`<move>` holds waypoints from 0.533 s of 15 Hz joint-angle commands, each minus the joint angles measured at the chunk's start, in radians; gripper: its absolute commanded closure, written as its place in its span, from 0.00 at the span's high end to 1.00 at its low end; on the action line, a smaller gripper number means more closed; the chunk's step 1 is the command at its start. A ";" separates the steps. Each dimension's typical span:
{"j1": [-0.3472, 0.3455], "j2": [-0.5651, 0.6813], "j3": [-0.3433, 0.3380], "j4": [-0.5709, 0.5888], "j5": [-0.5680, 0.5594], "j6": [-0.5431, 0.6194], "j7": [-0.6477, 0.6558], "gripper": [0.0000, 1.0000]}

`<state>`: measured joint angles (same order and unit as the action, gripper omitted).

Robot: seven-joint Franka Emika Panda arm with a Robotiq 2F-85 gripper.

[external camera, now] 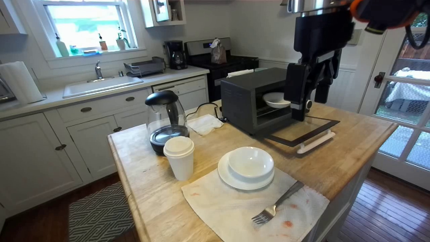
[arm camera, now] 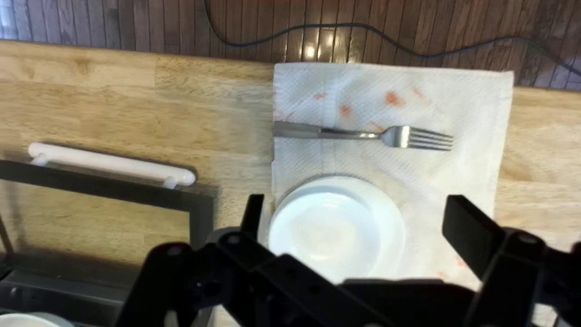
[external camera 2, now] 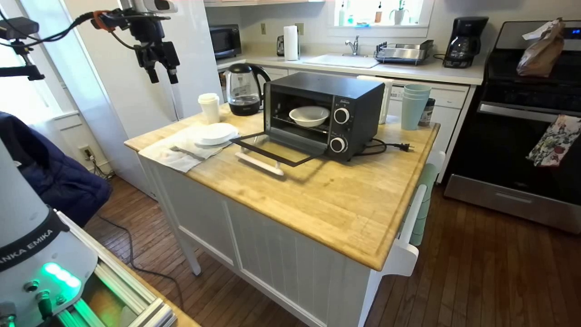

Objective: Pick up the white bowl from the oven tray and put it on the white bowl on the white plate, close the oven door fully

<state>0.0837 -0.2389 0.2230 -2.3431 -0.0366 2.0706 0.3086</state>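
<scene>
Well, the hand [external camera 2: 162,78] hangs in the air, its fingers [arm camera: 467,231] spread wide, and past them, in the wrist view, I can look down on a white bowl [external camera: 251,162] resting on the white plate [external camera: 235,181]. They sit on a paper towel [external camera: 215,201] spread over the wooden top of the kitchen island [external camera 2: 327,200], with a fork [external camera: 286,195] lying near them. A lidded white cup [external camera: 181,164] and a glass kettle [external camera: 168,130] stand close by. Beyond, the twin white bowl [external camera 2: 309,116] sits on the oven rack [external camera: 264,111] inside the black toaster oven [external camera 2: 324,84]; the oven door [external camera 2: 277,149] is let down over the island, white handle [external camera 2: 258,164] outward. Around us there is a sink [external camera: 100,86] under a bright window [external camera: 85,25], a stove [external camera 2: 513,136] with a paper bag [external camera 2: 542,52] on top, and, on the dark floorboards [external camera 2: 499,263], a patterned rug [external camera: 100,215].
</scene>
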 commanded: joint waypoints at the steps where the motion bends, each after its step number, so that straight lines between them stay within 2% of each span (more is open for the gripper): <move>1: -0.050 0.085 -0.025 0.023 -0.180 0.125 0.070 1.00; 4: -0.082 0.154 -0.063 0.027 -0.349 0.266 0.053 1.00; 8: -0.095 0.243 -0.127 0.046 -0.474 0.376 -0.021 1.00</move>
<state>-0.0056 -0.0699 0.1318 -2.3363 -0.4295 2.3781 0.3334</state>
